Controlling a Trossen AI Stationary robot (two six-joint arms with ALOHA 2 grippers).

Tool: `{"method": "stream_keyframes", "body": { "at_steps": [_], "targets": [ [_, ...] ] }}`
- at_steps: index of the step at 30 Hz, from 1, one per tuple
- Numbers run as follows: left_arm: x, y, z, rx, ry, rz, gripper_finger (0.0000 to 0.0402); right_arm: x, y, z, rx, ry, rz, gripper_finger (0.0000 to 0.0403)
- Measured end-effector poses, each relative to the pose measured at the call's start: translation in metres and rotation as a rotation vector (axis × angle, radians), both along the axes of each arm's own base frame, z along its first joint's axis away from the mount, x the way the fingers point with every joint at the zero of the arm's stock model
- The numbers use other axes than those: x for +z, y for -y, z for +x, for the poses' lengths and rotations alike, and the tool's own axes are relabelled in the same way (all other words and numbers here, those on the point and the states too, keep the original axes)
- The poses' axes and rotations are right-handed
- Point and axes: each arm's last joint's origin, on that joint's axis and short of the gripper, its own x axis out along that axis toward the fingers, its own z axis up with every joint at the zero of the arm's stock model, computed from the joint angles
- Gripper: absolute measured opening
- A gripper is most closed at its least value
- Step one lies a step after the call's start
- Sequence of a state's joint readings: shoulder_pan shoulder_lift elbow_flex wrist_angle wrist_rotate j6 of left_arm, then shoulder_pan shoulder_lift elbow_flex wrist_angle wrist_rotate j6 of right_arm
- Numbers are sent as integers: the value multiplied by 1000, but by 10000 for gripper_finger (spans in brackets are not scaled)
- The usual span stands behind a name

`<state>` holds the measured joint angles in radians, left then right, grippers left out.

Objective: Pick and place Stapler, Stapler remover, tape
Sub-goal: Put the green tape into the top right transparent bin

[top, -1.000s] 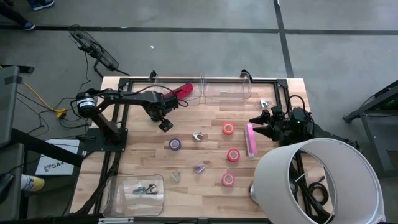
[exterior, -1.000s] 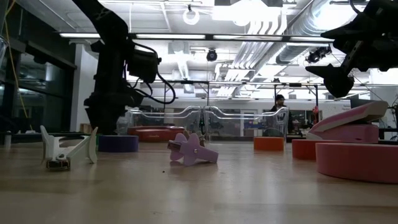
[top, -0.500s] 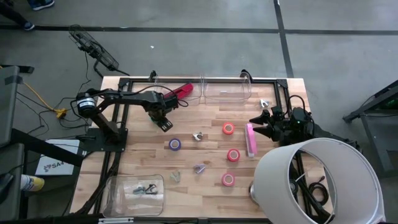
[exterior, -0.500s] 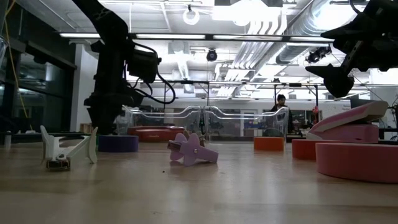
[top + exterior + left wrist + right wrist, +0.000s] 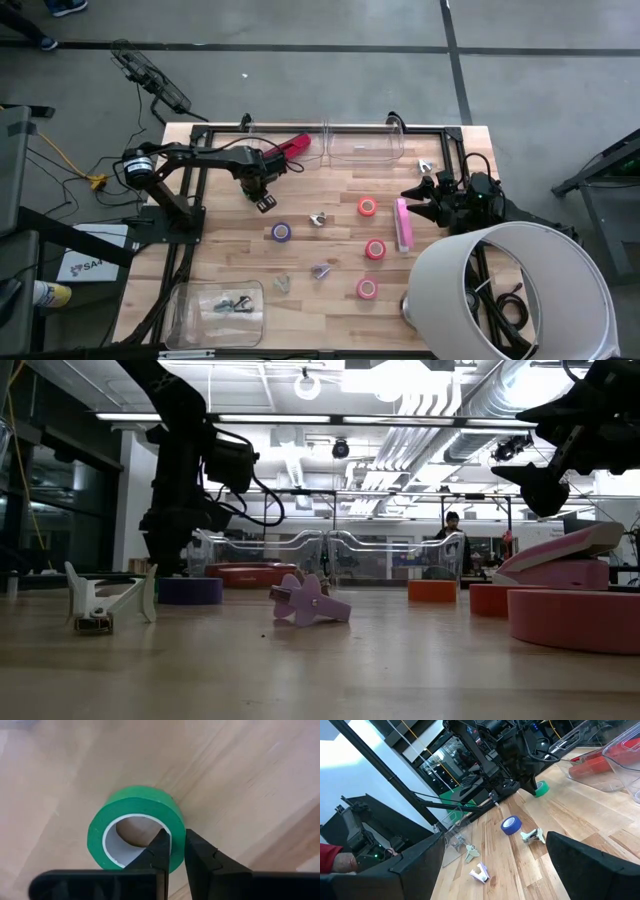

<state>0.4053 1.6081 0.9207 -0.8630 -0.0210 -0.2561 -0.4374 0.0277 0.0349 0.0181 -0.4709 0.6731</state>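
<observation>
five tape rolls (image 5: 283, 232), two staplers (image 5: 403, 224), four loose staple removers (image 5: 318, 219), two clear bins (image 5: 362, 146)

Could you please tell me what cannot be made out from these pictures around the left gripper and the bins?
- Green tape: in the high view the left gripper covers it; only the left wrist view shows the fingers shut on its wall.
- Contents of the clear bin: too small in the high view to name.
- Red stapler: partly under the left arm in the high view.
- Right gripper: waits open, fingertips visible in its wrist view.
</observation>
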Motion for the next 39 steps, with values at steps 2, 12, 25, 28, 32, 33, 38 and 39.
{"method": "stream_keyframes", "body": {
  "at_steps": [2, 12, 25, 28, 32, 33, 38, 39],
  "targets": [
    [0, 1, 0, -15, 3, -17, 31, 0, 0, 0, 0, 0, 0, 339],
    [10, 3, -4, -70, 29, -32, 31, 0, 0, 0, -1, 0, 0, 339],
    [67, 12, -16, -116, 307, -43, 31, 0, 0, 0, 0, 0, 0, 339],
    [83, 14, -17, -140, 387, -29, 31, 0, 0, 0, 0, 0, 0, 339],
    [103, 15, -17, -173, 511, -6, 31, 0, 0, 0, 0, 0, 0, 339],
    [107, 15, -17, -188, 540, -4, 31, 0, 0, 0, 0, 0, 0, 339],
    [126, 16, -14, -243, 683, 25, 31, 0, 0, 0, -1, 0, -2, 339],
    [130, 16, -14, -248, 706, 32, 31, 0, 0, 0, -5, 0, -5, 339]
  ]
}}
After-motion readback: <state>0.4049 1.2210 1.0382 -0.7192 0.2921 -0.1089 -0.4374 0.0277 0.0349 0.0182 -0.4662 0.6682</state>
